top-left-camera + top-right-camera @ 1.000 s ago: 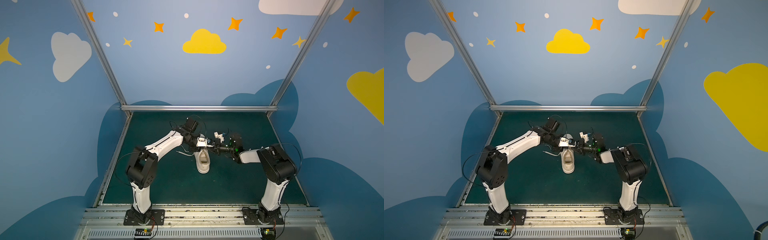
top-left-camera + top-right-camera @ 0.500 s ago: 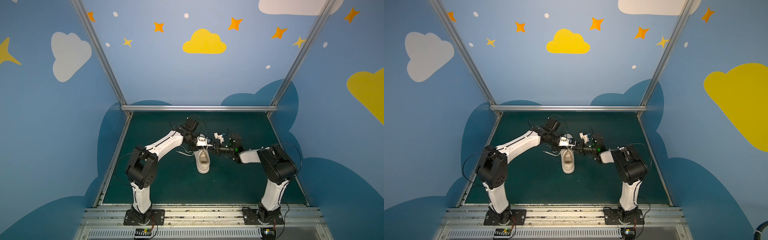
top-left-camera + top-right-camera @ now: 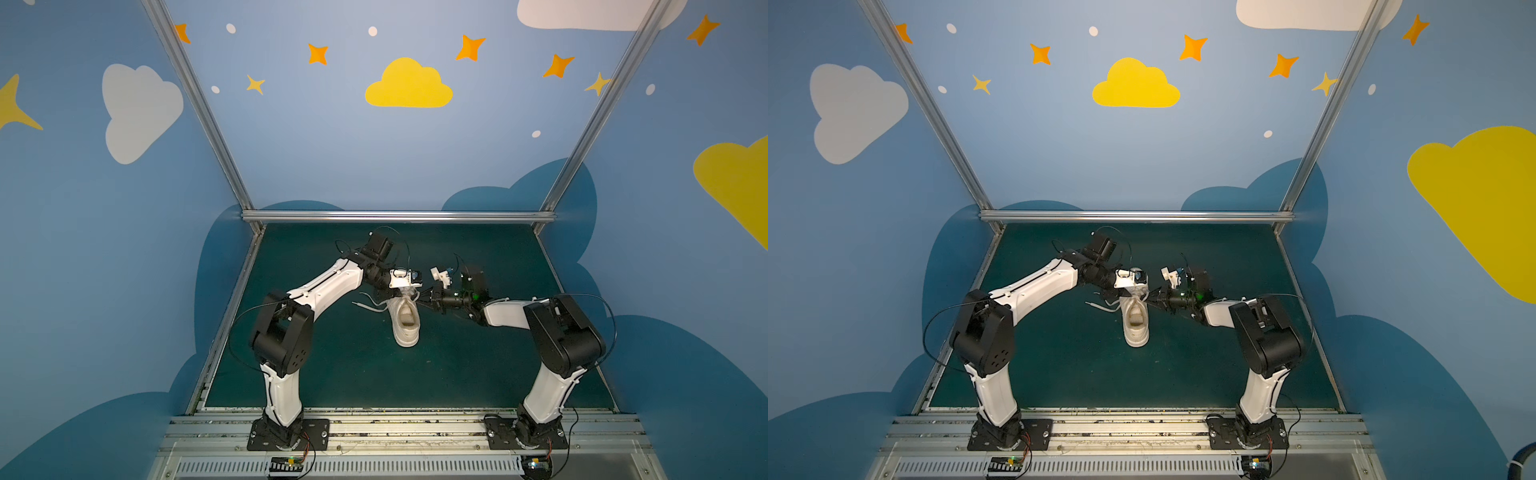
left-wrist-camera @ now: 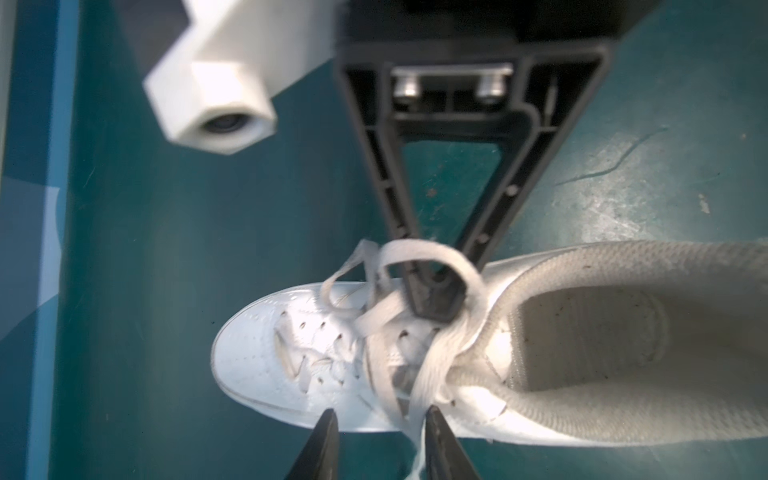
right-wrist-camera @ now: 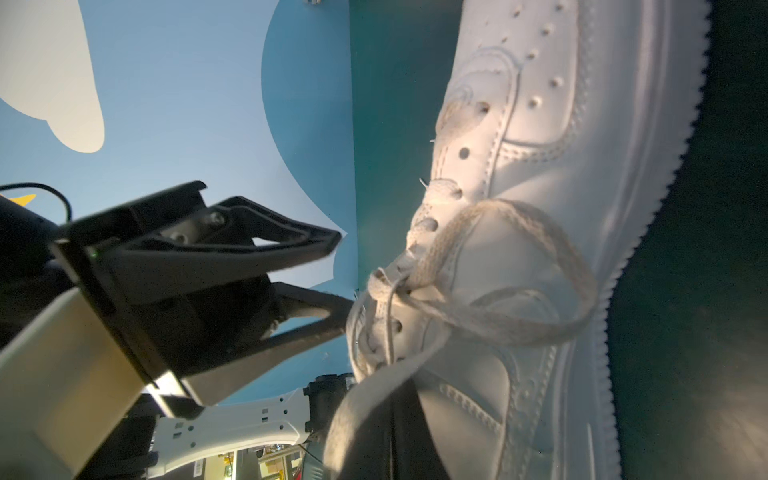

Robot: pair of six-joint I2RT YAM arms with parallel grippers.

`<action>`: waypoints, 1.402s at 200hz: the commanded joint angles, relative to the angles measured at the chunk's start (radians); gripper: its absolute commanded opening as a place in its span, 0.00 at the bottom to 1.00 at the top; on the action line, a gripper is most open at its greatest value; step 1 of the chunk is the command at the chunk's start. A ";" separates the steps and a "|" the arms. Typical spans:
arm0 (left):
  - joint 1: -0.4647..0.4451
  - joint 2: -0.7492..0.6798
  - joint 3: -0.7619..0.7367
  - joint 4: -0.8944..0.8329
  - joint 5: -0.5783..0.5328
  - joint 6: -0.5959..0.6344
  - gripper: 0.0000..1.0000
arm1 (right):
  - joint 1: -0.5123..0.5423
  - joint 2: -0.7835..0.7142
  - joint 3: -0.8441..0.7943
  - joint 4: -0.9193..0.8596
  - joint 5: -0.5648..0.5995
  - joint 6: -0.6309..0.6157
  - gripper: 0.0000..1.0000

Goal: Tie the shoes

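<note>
Between spread L claw [image 4: 380, 419] tips: laces [image 4: 424, 374] of white sneaker [image 4: 266, 365], on bench [image 4: 166, 291]; R claw [image 4: 432, 301] pressed together, pinching laces' loop.

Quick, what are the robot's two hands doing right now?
Left gripper: open, lace loose between its jaws.
Right gripper: shut, apparently pinching the lace.

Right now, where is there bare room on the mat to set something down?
Free: the dark-green mat between the heel of the white low-top sneaker and the front metal rail, and the strip behind both arms up to the aluminium crossbar. Crowded: the toe end, where the left gripper, right gripper and flat white laces meet; one lace trails toward the left arm.
</note>
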 commanded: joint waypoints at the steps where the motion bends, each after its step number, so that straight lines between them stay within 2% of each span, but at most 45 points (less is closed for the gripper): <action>1: 0.029 0.020 0.094 -0.062 0.055 -0.129 0.36 | 0.001 -0.034 0.018 -0.142 0.013 -0.086 0.00; 35: 0.041 0.055 0.162 -0.101 0.096 -0.242 0.40 | 0.001 -0.063 0.043 -0.275 0.040 -0.172 0.00; 103: 0.034 0.110 0.215 -0.137 0.147 -0.330 0.44 | 0.009 -0.071 0.107 -0.488 0.076 -0.306 0.00; 152: 0.012 0.160 0.262 -0.166 0.189 -0.365 0.47 | 0.024 -0.071 0.126 -0.495 0.111 -0.357 0.00; 203: 0.008 0.249 0.359 -0.225 0.262 -0.431 0.50 | 0.057 -0.126 0.120 -0.483 0.196 -0.425 0.00; 280: -0.012 0.327 0.430 -0.250 0.232 -0.471 0.52 | 0.064 -0.134 0.109 -0.507 0.234 -0.435 0.00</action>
